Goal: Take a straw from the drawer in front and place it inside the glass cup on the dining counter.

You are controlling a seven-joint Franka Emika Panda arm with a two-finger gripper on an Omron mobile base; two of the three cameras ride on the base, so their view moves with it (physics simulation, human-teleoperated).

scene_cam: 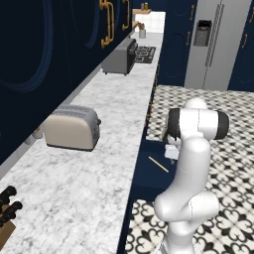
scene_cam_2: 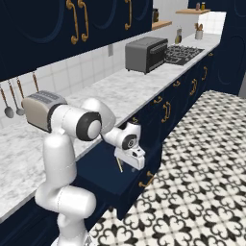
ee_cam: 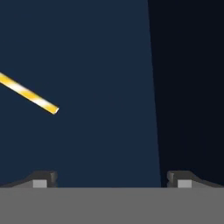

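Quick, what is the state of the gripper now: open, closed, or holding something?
Gripper: open and empty, above the open drawer; the straw lies untouched on the drawer floor.

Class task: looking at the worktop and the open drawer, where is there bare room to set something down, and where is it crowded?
Free: worktop between toaster and knife block; also between toaster and toaster oven. Crowded: drawer, where the open gripper hangs by the straw.

The drawer [scene_cam: 144, 171] stands pulled out under the marbled worktop — navy outside, dark blue within. The straw [scene_cam: 158, 164] — thin, pale yellow — lies flat and slantwise on its floor.
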